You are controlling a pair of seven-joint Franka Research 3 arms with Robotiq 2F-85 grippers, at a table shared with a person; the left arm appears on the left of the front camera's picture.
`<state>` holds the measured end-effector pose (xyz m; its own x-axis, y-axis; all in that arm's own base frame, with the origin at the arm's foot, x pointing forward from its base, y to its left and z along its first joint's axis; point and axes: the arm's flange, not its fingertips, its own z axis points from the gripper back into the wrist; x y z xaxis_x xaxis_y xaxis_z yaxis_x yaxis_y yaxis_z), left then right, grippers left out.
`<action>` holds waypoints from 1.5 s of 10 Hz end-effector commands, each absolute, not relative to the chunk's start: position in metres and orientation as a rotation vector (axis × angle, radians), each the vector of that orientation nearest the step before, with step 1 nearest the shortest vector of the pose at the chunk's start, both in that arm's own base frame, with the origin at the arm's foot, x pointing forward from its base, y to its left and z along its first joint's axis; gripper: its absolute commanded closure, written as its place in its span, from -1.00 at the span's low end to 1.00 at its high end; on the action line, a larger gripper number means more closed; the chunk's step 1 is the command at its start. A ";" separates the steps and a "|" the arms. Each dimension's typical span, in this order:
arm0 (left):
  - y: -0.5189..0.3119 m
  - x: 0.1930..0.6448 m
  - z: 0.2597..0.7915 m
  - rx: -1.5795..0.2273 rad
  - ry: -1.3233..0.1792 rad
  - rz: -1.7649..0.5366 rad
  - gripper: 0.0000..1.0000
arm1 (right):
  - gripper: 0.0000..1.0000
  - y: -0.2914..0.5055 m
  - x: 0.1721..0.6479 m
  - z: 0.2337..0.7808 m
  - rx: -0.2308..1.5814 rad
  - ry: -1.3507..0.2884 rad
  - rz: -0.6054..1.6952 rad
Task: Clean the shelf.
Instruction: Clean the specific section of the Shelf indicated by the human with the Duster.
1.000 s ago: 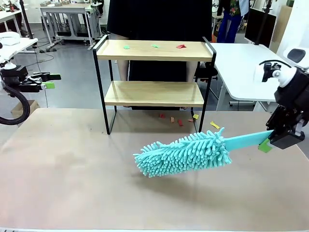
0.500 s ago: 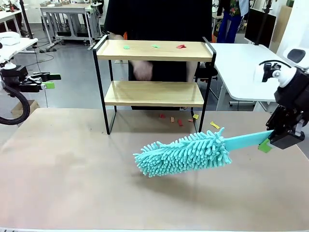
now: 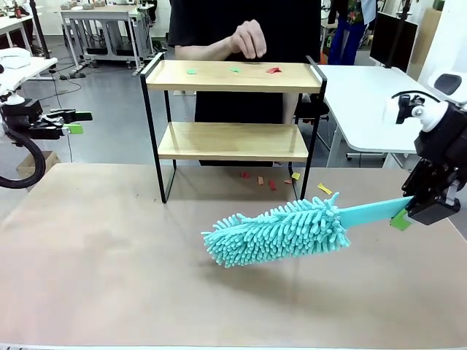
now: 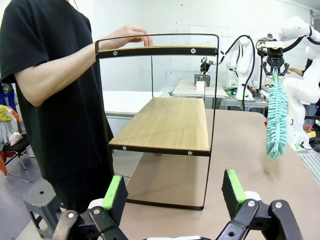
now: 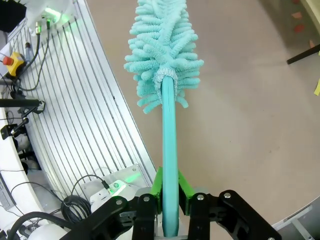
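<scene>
The shelf stands at the table's far middle, two light wooden boards in a thin black frame. Small green and red scraps lie on its top board. My right gripper at the right is shut on the teal handle of a fluffy teal duster, whose head hangs just above the table in front of the shelf. My left gripper is open and empty off the table's left side, its green pads facing the shelf's end. A person's hand hovers over the top board.
More coloured scraps lie on the brown table under and beside the shelf's right leg. The person in black stands right behind the shelf. A white table sits at the back right.
The person's hand has risen from behind the lower board to above the top board. Neither arm nor the duster has moved.
</scene>
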<state>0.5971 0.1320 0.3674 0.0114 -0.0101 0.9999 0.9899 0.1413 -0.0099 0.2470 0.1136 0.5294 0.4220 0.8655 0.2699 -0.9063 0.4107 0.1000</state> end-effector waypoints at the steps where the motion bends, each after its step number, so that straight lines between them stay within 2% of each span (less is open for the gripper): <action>1: 0.131 0.595 0.369 -1.097 -1.262 -1.111 -1.00 | 0.76 0.111 0.247 0.531 0.232 -0.195 1.149; 12: 0.131 0.595 0.369 -1.097 -1.262 -1.111 -1.00 | 0.76 0.114 0.247 0.529 0.245 -0.187 1.123; 15: 0.131 0.595 0.369 -1.097 -1.262 -1.111 -1.00 | 0.76 0.156 0.224 0.565 0.307 -0.315 1.127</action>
